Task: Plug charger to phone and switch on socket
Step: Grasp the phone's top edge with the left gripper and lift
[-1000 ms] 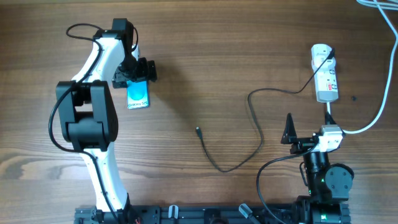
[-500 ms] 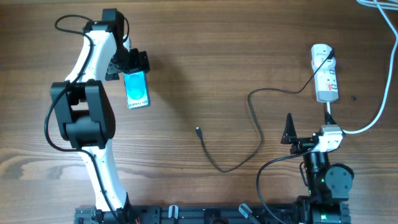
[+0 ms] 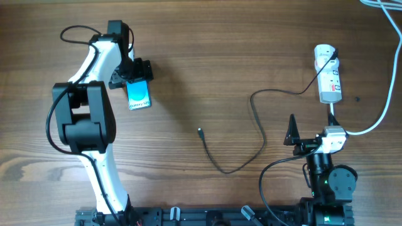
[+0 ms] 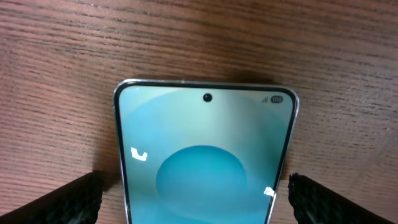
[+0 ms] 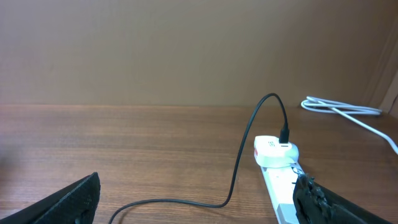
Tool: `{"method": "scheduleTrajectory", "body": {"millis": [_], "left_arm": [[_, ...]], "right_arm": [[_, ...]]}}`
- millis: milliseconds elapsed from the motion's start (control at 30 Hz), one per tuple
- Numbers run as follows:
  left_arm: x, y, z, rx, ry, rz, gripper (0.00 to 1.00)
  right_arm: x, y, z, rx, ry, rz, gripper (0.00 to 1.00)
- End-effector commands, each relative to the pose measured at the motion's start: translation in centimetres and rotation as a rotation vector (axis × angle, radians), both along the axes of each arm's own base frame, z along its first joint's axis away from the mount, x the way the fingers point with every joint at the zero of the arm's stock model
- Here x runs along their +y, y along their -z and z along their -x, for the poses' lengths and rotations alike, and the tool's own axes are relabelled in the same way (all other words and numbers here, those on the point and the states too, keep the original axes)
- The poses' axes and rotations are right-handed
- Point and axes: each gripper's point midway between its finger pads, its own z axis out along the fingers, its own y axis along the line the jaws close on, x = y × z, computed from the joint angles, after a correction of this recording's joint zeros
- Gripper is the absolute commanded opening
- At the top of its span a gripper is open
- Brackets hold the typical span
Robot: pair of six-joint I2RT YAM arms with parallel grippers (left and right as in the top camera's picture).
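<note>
**A:** Starting from the left – what has changed?

**B:** The left gripper. Half a second ago it had drawn back toward the far side of the table, leaving most of the phone uncovered. Now it has come forward again and hangs over the phone's top end.

**A:** Is it holding the phone?

**B:** No. In the wrist view its fingers stand wide apart, one on each side of the phone, with bare wood between each finger and the phone's edge. The phone lies flat with its lit screen up, and it seems to have shifted little, if at all.

**A:** What does that mean for the job?

**B:** I'd say it is lining up a grasp on the phone; none of the plugging is done. The charger snakes across the middle of the table, and its plug tip lies free, well apart from the phone.

**A:** And on the right?

**B:** Nothing has moved. The right gripper sits parked near the front edge, jaws spread and empty. The socket lies beyond it with the charger's black plug in it. I can't tell whether it is switched on – my guess is that step is still to come.
</note>
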Motion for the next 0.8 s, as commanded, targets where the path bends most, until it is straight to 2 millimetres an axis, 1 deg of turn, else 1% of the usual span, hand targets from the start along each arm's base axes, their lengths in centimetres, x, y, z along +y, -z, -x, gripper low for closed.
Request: {"method": "scheduleTrajectory", "body": {"millis": [0, 67, 167, 300, 400, 567, 600, 767], "left_arm": [[-0.8, 3.3, 3.6, 0.139, -0.019, 0.052, 1.00], [-1.6, 3.4, 4.4, 0.169, -0.019, 0.099, 1.00], [-2.1, 3.5, 5.5, 0.207, -0.019, 0.123, 1.00], [-2.8, 4.0, 6.5, 0.236, -0.004, 0.120, 1.00], [-3.7, 4.8, 7.2, 0.245, 0.019, 0.113, 1.00], [-4.7, 5.8, 7.7, 0.243, 0.015, 0.060, 1.00], [-5.4, 5.8, 7.9, 0.246, 0.028, 0.057, 1.00], [-7.5, 5.8, 8.5, 0.259, 0.026, 0.045, 1.00]], "right_arm": [[-0.1, -0.2, 0.0, -0.008, 0.009, -0.011, 1.00], [-0.1, -0.2, 0.0, -0.008, 0.008, -0.010, 1.00], [-0.1, -0.2, 0.0, -0.008, 0.008, -0.010, 1.00], [-0.1, -0.2, 0.0, -0.008, 0.009, -0.010, 1.00], [-0.1, -0.2, 0.0, -0.008, 0.009, -0.010, 1.00], [-0.1, -0.2, 0.0, -0.008, 0.009, -0.010, 1.00], [-0.1, -0.2, 0.0, -0.008, 0.008, -0.010, 1.00], [-0.1, -0.2, 0.0, -0.008, 0.008, -0.010, 1.00]]}}
